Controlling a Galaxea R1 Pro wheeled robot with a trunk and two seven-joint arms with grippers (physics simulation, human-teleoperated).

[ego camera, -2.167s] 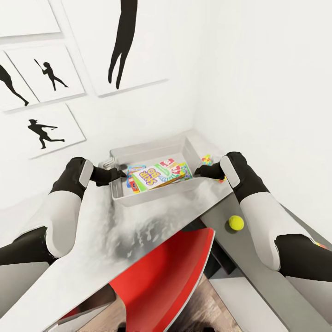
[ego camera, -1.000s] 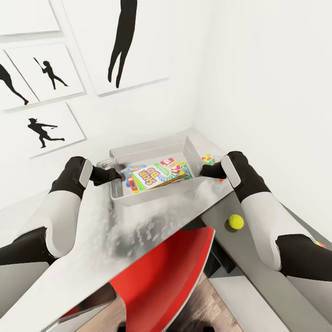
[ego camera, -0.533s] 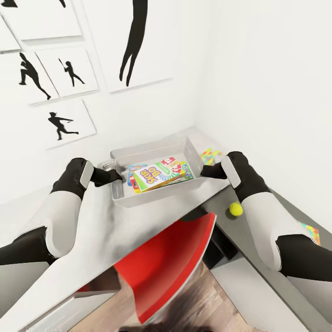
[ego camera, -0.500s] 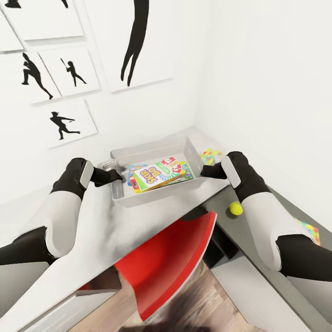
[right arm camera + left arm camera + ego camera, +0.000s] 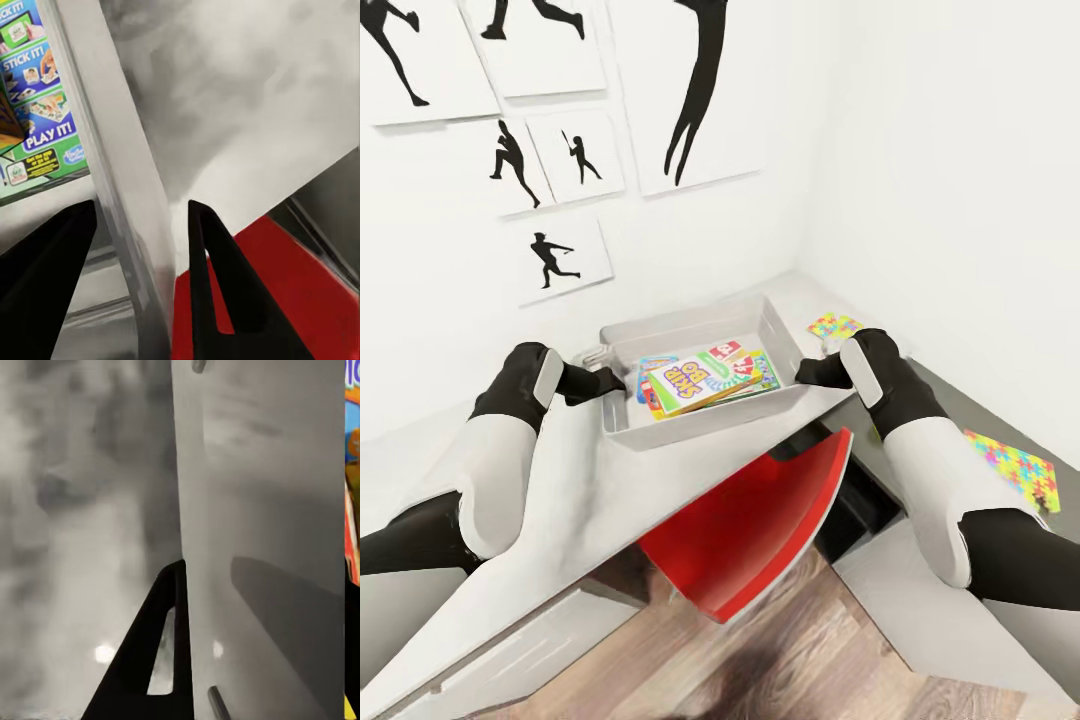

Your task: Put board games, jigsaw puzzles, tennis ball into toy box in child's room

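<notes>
the left gripper (image 5: pixel 618 381) and right gripper (image 5: pixel 802 372) are each clamping an end wall of the toy box (image 5: pixel 690 428), fingers straddling the rim, holding it between them over the table (image 5: pixel 575 500). board games (image 5: pixel 705 380) are lying inside it. jigsaw puzzles (image 5: pixel 834 326) are sitting on the table beyond and beside the right gripper.

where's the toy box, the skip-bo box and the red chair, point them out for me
toy box (image 5: pixel 690 428), head view, on its near outer wall
Skip-Bo box (image 5: pixel 685 381), head view, on the lettering on its lid
red chair (image 5: pixel 750 535), head view, on the middle of its red shell
</notes>
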